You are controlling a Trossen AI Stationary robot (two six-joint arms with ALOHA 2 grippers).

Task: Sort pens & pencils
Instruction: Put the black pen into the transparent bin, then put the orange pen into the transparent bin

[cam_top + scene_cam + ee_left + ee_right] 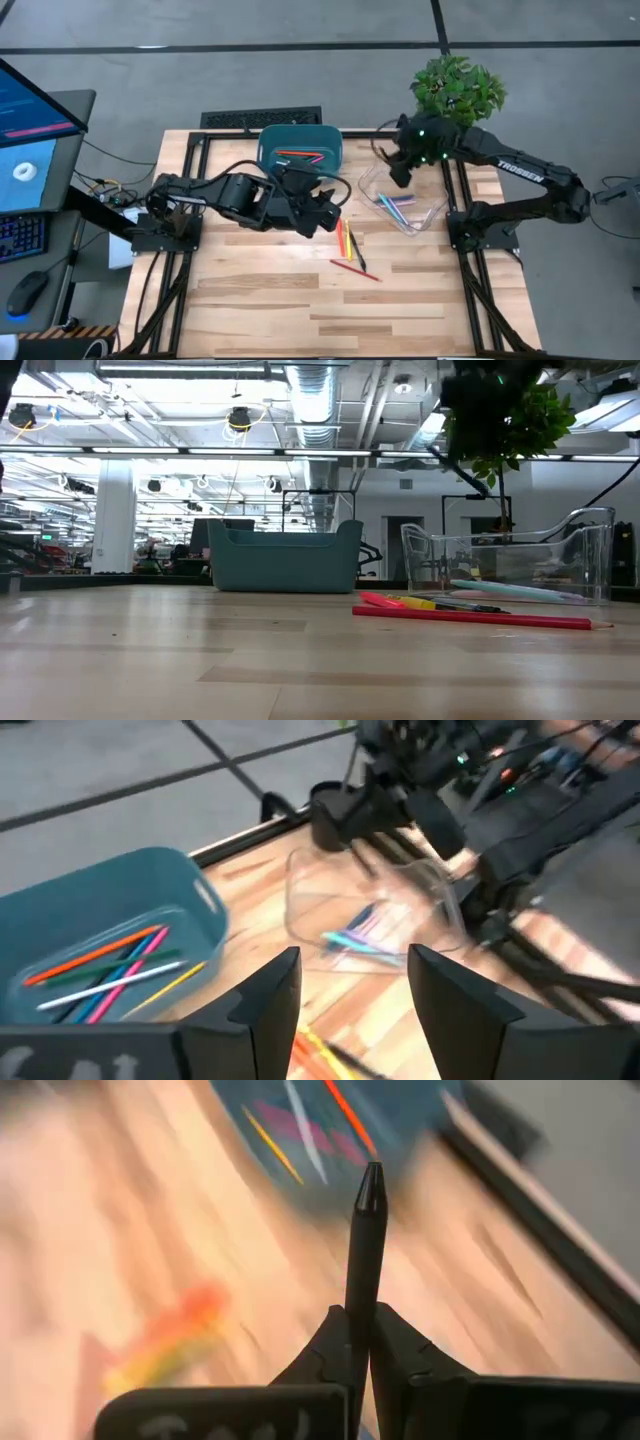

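Observation:
A teal bin [300,148] near the table's far edge holds orange, pink, white and yellow sticks [110,970]. To its right, a clear tray [405,195] holds teal and purple pens [395,203]. Loose red, yellow, pink and black sticks [350,245] lie flat on the wood near the middle; the low view shows the red pencil [470,617] nearest. My left gripper [325,205] hovers open between bin and loose sticks, its gap [350,990] empty. My right gripper [400,165] is above the tray's far end, shut on a black pen [365,1230]. My right gripper pinches the black pen between its two fingers [400,1350], on the shaft's rear part [362,1295]. The pen lies along the fingers and sticks out well past their tips, with its pointed end [370,1175] free. It is lifted clear of tray and table.
A potted plant [455,85] stands past the table's far right corner, close behind my right arm. A monitor [30,140], a keyboard and a mouse sit off the table's left side. Bare wood [300,310] fills the near half of the table.

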